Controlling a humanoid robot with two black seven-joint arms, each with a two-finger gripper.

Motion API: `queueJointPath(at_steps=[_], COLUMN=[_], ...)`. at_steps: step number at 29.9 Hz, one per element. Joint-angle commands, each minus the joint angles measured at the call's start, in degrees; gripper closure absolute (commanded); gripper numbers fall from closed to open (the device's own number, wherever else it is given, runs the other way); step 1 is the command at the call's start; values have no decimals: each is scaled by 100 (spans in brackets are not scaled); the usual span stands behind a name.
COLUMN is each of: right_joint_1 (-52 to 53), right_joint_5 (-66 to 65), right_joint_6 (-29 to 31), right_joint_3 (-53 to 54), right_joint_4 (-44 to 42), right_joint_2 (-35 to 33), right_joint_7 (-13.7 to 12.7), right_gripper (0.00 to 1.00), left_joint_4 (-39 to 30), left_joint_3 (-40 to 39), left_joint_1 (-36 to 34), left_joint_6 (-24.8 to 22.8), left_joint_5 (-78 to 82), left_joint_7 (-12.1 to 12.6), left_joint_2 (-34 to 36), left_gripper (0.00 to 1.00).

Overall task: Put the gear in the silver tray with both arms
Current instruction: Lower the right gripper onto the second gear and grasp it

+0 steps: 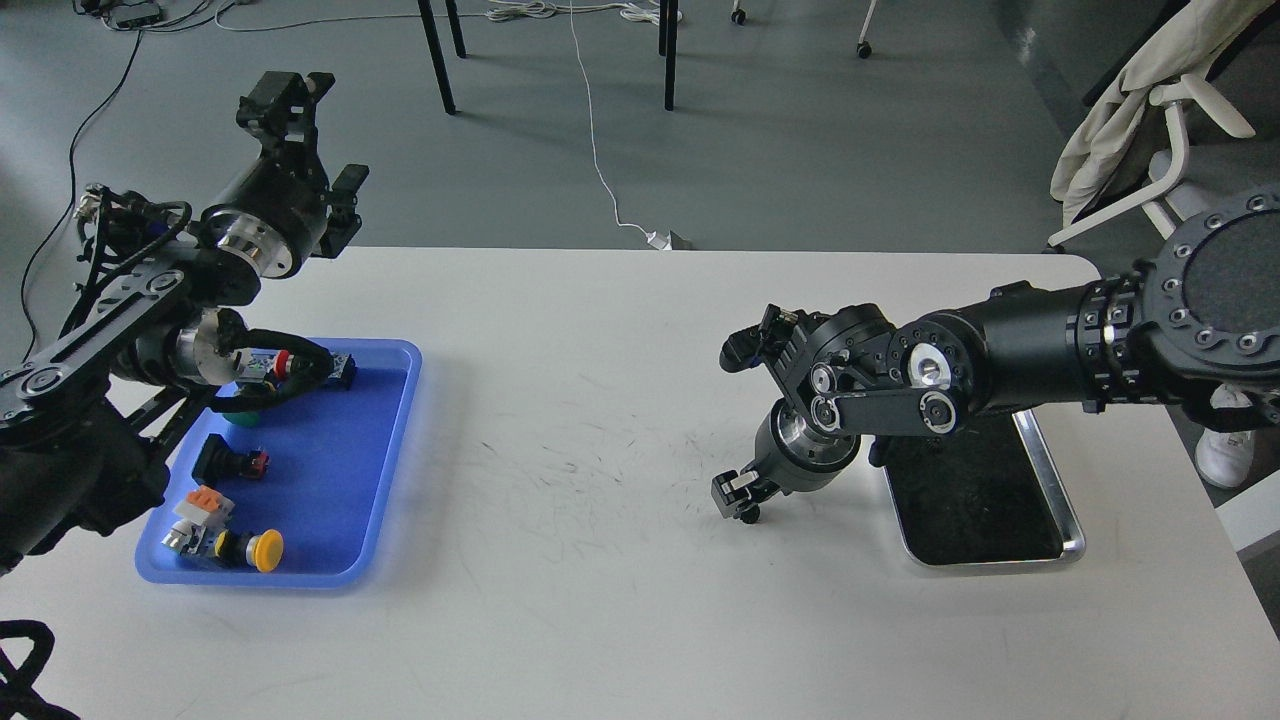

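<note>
The silver tray [1062, 497] lies at the right of the white table [600, 600], its dark bottom bare. I cannot make out a gear anywhere. My right gripper [737, 497] points down at the table just left of the silver tray, close to the surface. It is small and dark, so its fingers cannot be told apart. The right forearm crosses over the tray's far end. My left gripper [318, 145] is raised above the table's far left corner, behind the blue tray [385, 470]. Its fingers are spread and empty.
The blue plastic tray at the left holds several small push-button parts, among them a yellow-capped one [263, 549] and a red-capped one [282, 362]. A chair with a cloth [1130, 110] stands beyond the table's far right corner. Cables run across the floor behind.
</note>
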Motion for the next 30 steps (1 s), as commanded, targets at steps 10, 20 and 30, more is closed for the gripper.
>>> queueJointPath(at_steps=[10, 20, 30], right_joint_1=[26, 26, -18], right_joint_5=[114, 193, 202], right_joint_6=[0, 0, 0], right_joint_3=[92, 101, 92], right_joint_4=[16, 16, 25], right_joint_2=[-1, -1, -1], right_joint_7=[9, 9, 35], right_gripper=[39, 39, 39], left_joint_4=[-5, -13, -13], left_joint_3=[0, -8, -79], left_joint_1=[-5, 4, -5], left_joint_6=[1, 1, 1], left_joint_5=[0, 0, 0], left_joint_7=[3, 3, 3], left_joint_2=[8, 8, 8], left_gripper=[2, 2, 2])
